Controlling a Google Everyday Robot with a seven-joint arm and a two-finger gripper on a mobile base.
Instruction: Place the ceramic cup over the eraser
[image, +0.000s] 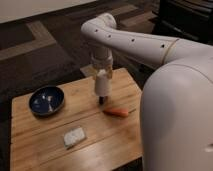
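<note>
A room with dark patterned carpet holds a small wooden table (45, 145), seen from above and to one side. A large white robot arm reaches in from the right and points straight down over the table's far middle.

At the arm's tip, the gripper (102, 85) is clasped around the cup (102, 86), a small white vessel held upright-looking over the wood. Directly beneath the cup's lower rim sits the eraser (101, 100), a small dark block; only its bottom part shows. Whether the cup is partly lowered over it, just touching its top or still clear of it cannot be told.

Just right of the eraser lies an orange carrot (117, 112). A dark-blue bowl (46, 100) stands well apart at the left, and a whitish lump (74, 136) lies near the front.

Risks, as a judgement: if the cup's rim is slightly off centre, it may catch the eraser's edge, tip it, or push it toward the carrot. Letting go before the rim rests flat on the wood could leave the cup perched crookedly and let it topple.
</note>
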